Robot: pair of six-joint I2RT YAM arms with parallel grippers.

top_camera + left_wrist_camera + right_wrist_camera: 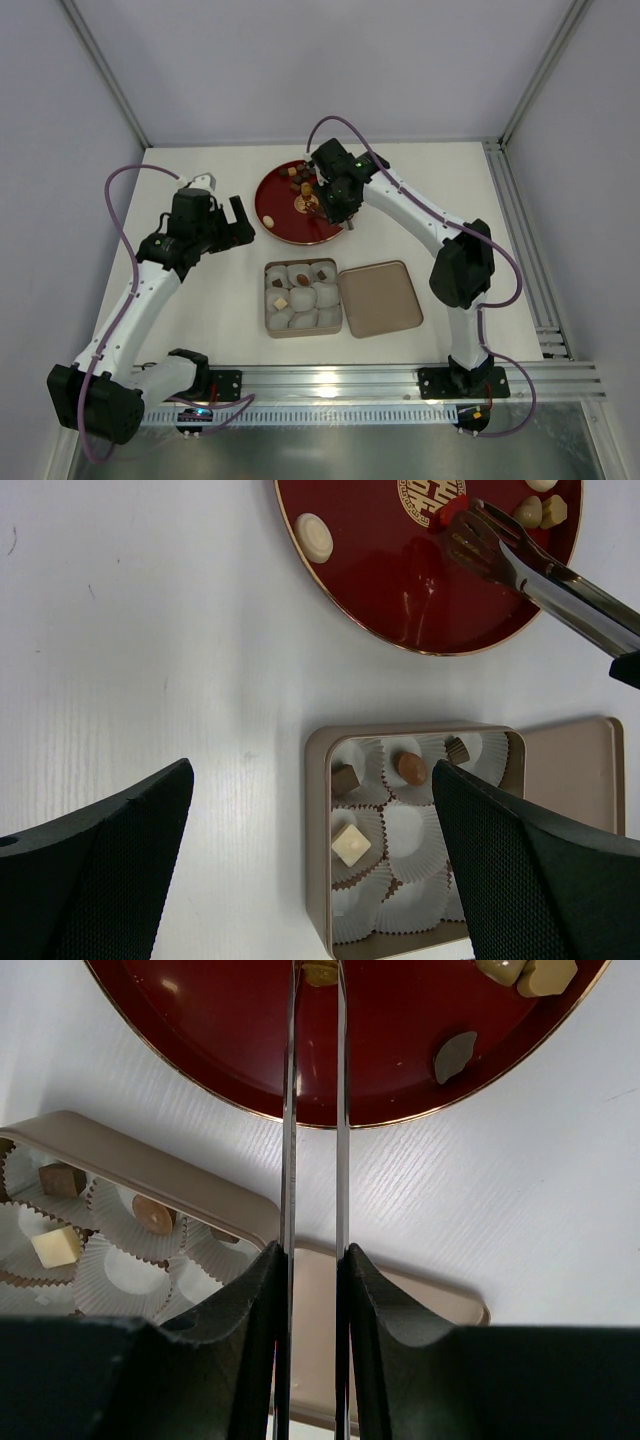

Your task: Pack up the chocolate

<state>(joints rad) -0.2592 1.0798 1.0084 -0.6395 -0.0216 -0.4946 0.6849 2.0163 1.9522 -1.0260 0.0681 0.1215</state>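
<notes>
Chocolates lie on a red plate (275, 205): a cream round one (314, 535), tan ones (530, 510) and a dark oval (456, 1055). A tan box (271, 330) of white paper cups holds a dark square (346, 778), a reddish oval (411, 768), another dark piece (457, 750) and a cream square (350, 845). My right gripper (313, 1255) is shut on thin metal tongs (290, 1110), whose tips (465, 530) hang over the plate's middle. I cannot tell whether they hold a candy. My left gripper (312, 770) is open and empty above the bare table left of the plate.
The box's tan lid (380, 298) lies flat right beside the box. White walls and metal frame posts (105, 75) close in the white table. A rail (350, 385) runs along the near edge by the arm bases.
</notes>
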